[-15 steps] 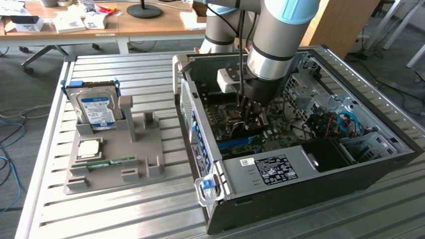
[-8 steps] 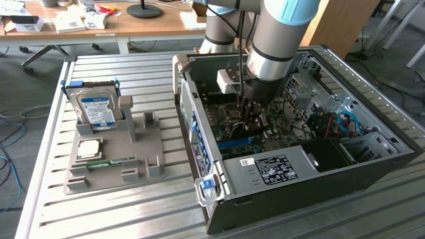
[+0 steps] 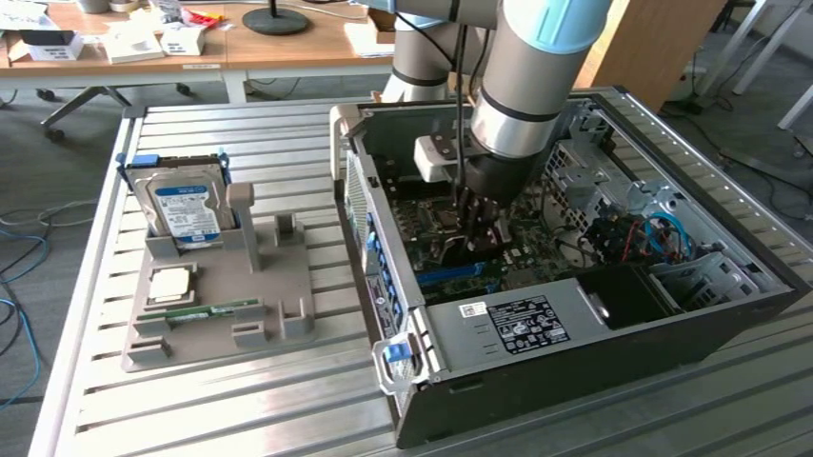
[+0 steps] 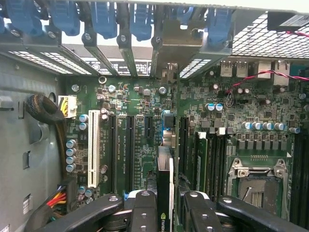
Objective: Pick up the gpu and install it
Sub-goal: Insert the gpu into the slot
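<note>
Holding the gpu (image 4: 165, 186) edge-on, our claw (image 4: 166, 217) is clamped on it, low over the motherboard (image 4: 241, 111) inside the computer case (image 3: 610, 367). Beyond it we list black expansion slots (image 4: 126, 145), one white slot (image 4: 93, 145), then blue latches (image 4: 104, 19) at the rear wall. Risk, in our judgement: an edge slightly off its slot would bend the gpu or scrape the motherboard under pressure.
</note>
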